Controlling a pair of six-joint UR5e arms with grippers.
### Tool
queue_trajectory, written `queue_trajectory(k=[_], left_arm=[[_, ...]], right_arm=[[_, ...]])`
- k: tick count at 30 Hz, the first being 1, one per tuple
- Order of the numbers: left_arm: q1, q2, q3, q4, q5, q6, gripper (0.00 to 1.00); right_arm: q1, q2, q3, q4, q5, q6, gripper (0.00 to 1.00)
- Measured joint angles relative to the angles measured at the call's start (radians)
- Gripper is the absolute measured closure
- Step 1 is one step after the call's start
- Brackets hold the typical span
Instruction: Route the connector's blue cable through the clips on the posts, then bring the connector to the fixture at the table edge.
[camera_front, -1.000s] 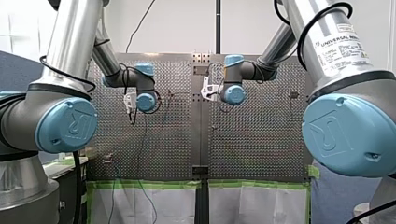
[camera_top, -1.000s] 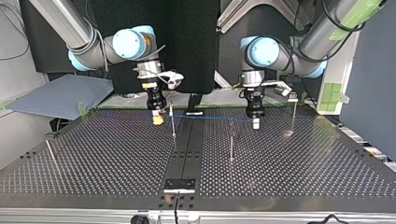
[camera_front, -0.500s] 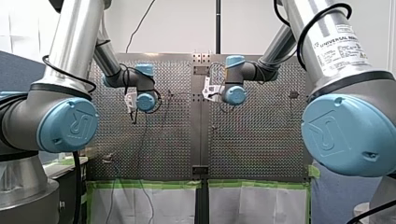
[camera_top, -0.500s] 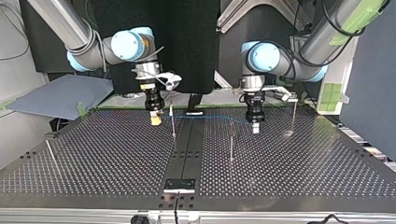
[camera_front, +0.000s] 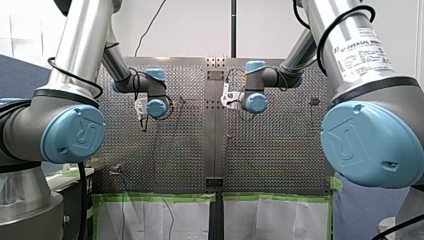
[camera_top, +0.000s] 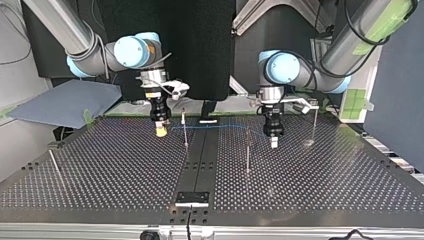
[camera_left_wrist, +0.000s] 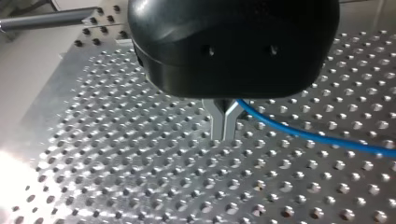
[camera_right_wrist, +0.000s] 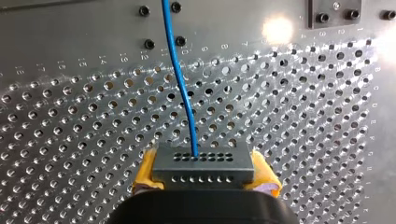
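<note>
In the top view, my right end effector (camera_top: 160, 131) grips the connector (camera_right_wrist: 204, 167) between yellow pads (camera_right_wrist: 144, 170), low over the bench (camera_top: 325, 180). From it the blue cable (camera_top: 220, 126) runs nearly straight toward 3 o'clock. It crosses a thin post (camera_top: 185, 131) just beside the connector, then a second post (camera_top: 247, 150), and reaches my left end effector (camera_top: 274, 142), whose metal fingers (camera_left_wrist: 218, 121) are closed on it. Whether it sits in either clip I cannot tell. The fixture (camera_top: 191, 198) lies toward 6 o'clock, well apart.

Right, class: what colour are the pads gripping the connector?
Yellow pads hold the connector; best seen in the right wrist view.
</note>
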Motion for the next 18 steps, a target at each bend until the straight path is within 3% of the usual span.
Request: queue_trajectory(k=[18], left_arm=[[0.02, -0.01, 0.035, -0.019, 0.027, -0.019, 1.0]], right_arm=[[-0.037, 0.031, -0.037, -0.004, -0.014, 0.007, 1.0]])
